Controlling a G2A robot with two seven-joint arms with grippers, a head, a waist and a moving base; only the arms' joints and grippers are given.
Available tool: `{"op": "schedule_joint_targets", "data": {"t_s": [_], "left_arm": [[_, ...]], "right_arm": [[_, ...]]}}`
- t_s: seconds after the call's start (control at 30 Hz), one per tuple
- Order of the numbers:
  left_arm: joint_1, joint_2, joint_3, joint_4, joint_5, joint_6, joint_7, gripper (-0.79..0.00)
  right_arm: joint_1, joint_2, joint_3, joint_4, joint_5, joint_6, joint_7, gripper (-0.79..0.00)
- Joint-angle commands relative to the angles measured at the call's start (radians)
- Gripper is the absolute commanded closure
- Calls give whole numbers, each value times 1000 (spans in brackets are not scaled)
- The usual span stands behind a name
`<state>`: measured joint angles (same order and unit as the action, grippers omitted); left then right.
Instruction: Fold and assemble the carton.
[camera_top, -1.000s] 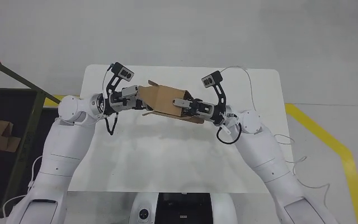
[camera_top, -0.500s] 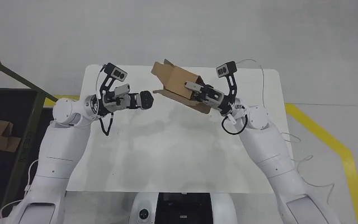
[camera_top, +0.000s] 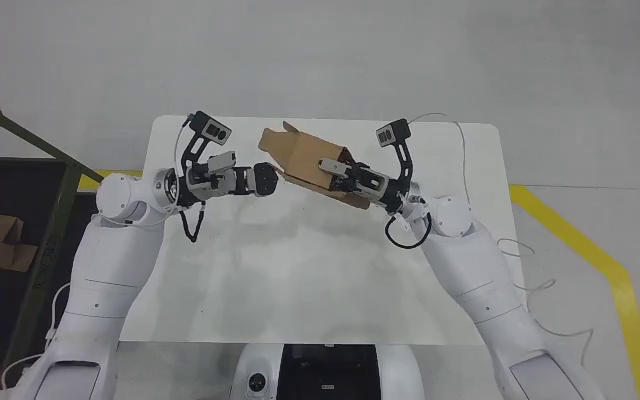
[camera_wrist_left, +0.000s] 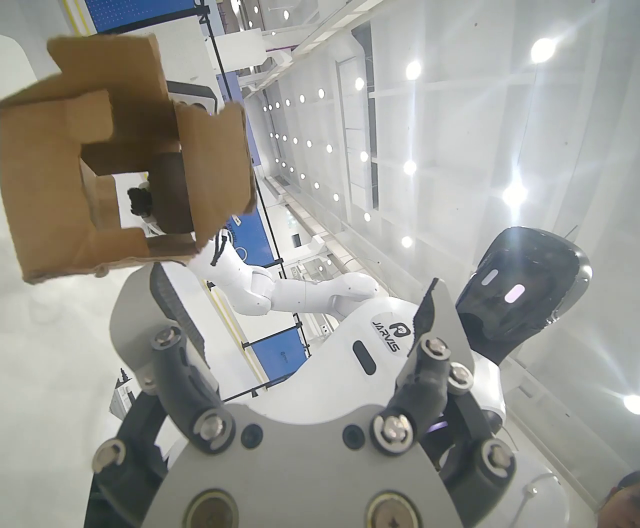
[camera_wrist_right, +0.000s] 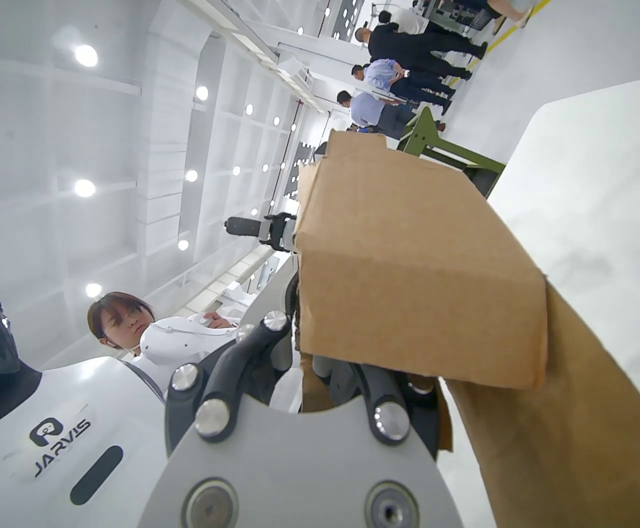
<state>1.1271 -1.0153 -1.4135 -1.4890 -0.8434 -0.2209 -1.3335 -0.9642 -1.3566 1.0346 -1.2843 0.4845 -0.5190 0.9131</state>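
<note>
carton (camera_top: 300, 156) aloft over table (camera_top: 300, 290), clamped in right pincer (camera_top: 330, 167), left pincer (camera_top: 264, 180) spread apart just beside it

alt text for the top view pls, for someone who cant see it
The right arm holds a brown cardboard carton in its jaws, tilted above the far part of a white table, its end flaps not yet closed. The left arm has its jaws open beside the carton's open end, not touching it.

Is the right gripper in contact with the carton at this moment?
Touching. The top view shows the right gripper clamped on the carton, and the right wrist view shows the cardboard running in between its jaws.
</note>
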Motion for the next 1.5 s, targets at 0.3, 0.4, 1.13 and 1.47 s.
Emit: {"op": "schedule_joint_targets", "data": {"t_s": [0.3,0.4,1.13,1.47], "left_arm": [[-20,-5,25,15,1,9,-4,-785],[-28,-7,34,18,4,11,-7,-785],[-26,-2,-23,34,-12,-3,11,-785],[-48,-1,-54,36,-14,-18,39,-785]], "right_arm": [[-12,0,-13,-34,41,20,51,0],[-10,-1,-19,-36,49,26,67,0],[-9,-2,1,-5,198,75,145,0],[-26,-1,-16,-16,214,77,240,0]]}}
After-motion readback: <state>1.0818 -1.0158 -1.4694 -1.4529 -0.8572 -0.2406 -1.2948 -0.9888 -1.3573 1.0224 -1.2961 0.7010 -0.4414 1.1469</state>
